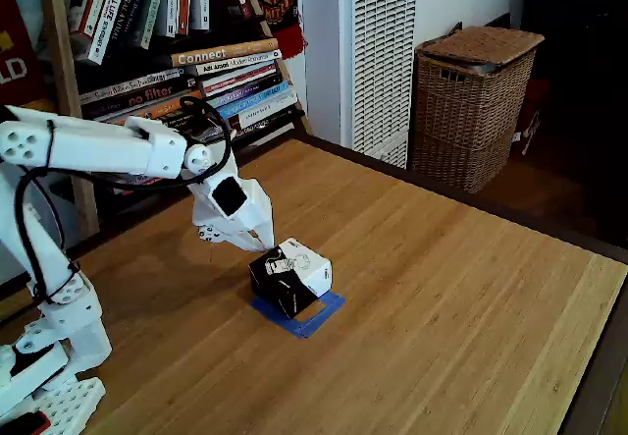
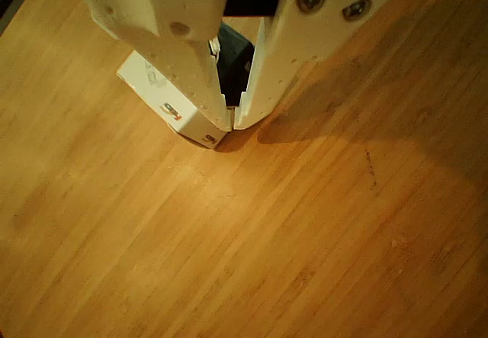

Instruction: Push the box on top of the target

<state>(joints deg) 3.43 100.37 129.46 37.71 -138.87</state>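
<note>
On the wooden table (image 1: 461,288) a white robot arm (image 1: 98,145) reaches from its base at the near left toward the middle of the surface. Its gripper (image 1: 263,245) points down and ends just at the far-left top edge of the box (image 1: 290,275), touching it or very nearly so in the fixed view.

The box, black on its left face and white on top and on its right side with small printed graphics, sits in the middle of the table. It rests partly over the target (image 1: 312,315), a square of blue tape: the tape's near corner and right edge stick out from under the box on the near-right side, so the box does not cover it squarely.

In the other view, looking down along the gripper (image 2: 232,123), the two white fingers (image 2: 194,71) meet at their tips with nothing between them, closed together. Just behind the tips lies the box (image 2: 156,86), its white face with a small red mark showing to the left of the fingers and a black face visible in the narrow gap higher up.

Beyond the table, at the far left, stands a bookshelf (image 1: 186,52) crammed with leaning books, and at the far right a wicker basket (image 1: 471,106) sits beside a white louvred panel (image 1: 383,52).
</note>
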